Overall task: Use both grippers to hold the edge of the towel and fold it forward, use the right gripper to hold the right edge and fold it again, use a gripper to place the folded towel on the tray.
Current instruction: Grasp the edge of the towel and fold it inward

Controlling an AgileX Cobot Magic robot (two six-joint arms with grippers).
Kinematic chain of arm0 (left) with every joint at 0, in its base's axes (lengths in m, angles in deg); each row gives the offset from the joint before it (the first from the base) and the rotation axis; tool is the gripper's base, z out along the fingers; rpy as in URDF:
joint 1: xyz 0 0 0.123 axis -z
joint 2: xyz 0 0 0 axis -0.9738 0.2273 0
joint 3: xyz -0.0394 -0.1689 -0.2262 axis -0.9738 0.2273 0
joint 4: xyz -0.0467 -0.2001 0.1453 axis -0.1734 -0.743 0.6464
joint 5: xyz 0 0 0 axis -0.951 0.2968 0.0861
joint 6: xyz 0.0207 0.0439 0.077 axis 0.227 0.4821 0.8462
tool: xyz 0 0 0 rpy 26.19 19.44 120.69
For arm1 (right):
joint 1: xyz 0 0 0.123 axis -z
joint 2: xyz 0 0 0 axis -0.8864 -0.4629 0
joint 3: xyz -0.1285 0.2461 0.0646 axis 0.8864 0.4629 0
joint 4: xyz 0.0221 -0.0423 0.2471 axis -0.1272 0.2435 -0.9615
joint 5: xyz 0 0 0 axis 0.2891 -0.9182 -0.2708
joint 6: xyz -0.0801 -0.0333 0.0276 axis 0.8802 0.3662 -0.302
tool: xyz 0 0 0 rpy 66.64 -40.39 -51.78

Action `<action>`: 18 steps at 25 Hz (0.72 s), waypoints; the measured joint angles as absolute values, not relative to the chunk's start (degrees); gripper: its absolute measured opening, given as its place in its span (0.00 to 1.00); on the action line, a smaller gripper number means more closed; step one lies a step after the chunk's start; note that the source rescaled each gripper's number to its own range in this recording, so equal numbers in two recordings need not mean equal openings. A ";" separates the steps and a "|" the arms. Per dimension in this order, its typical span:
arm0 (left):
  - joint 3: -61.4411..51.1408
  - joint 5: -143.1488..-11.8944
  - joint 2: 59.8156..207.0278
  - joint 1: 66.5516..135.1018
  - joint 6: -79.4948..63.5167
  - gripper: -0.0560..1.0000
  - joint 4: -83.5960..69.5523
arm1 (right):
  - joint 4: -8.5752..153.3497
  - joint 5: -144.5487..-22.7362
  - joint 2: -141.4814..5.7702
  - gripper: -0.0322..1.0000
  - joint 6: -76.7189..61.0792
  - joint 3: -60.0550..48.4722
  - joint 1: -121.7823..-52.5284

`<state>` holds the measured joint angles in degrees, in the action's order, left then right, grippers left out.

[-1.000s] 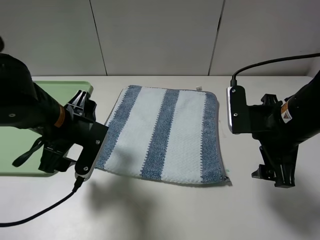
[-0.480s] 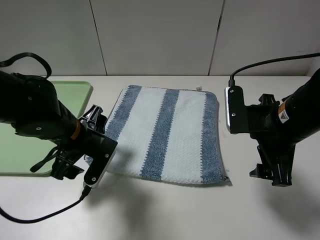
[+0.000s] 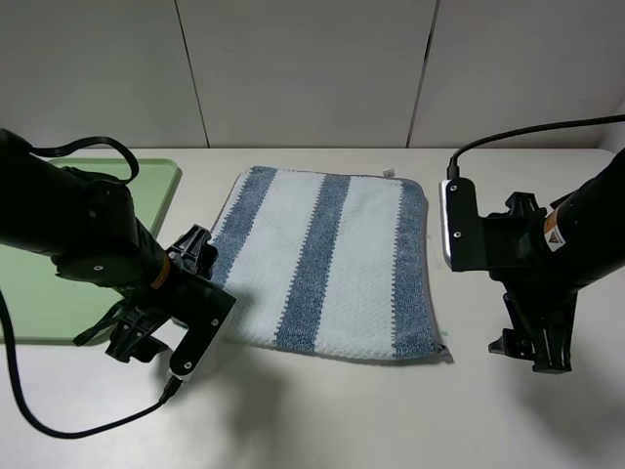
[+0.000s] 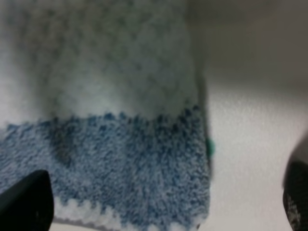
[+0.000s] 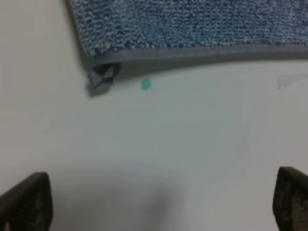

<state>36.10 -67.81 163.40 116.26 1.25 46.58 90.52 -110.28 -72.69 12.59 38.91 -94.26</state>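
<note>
The blue and whitish striped towel [image 3: 322, 264] lies flat in the middle of the table. Left of it is the light-green tray [image 3: 156, 181], partly hidden by my left arm. My left gripper [image 3: 142, 344] hangs open over the towel's near left corner. In the left wrist view that blue corner [image 4: 144, 183] covers only the left part of the space between the two dark fingertips, and nothing is held. My right gripper [image 3: 530, 352] is open over bare table, just right of the near right corner. The right wrist view shows the grey hem [image 5: 202, 52] and a small folded loop [image 5: 102, 79] at that corner.
A small green dot [image 5: 146, 84] marks the table beside the right corner, and another [image 4: 210, 147] sits by the left edge. Black cables trail from both wrists [image 3: 59, 425]. Grey wall panels [image 3: 312, 68] close off the back.
My left arm has swung right and toward the front, from beside the tray to the towel's near left corner. The right arm has shifted only slightly. Both grippers stay open.
</note>
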 joint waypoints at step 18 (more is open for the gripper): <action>35.80 -69.37 164.52 116.26 1.76 0.89 48.51 | 90.47 -109.09 -72.69 1.00 12.59 38.91 -94.26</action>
<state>35.80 -69.37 164.52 116.26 1.76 48.51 90.47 -109.09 -72.69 12.59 38.91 -94.26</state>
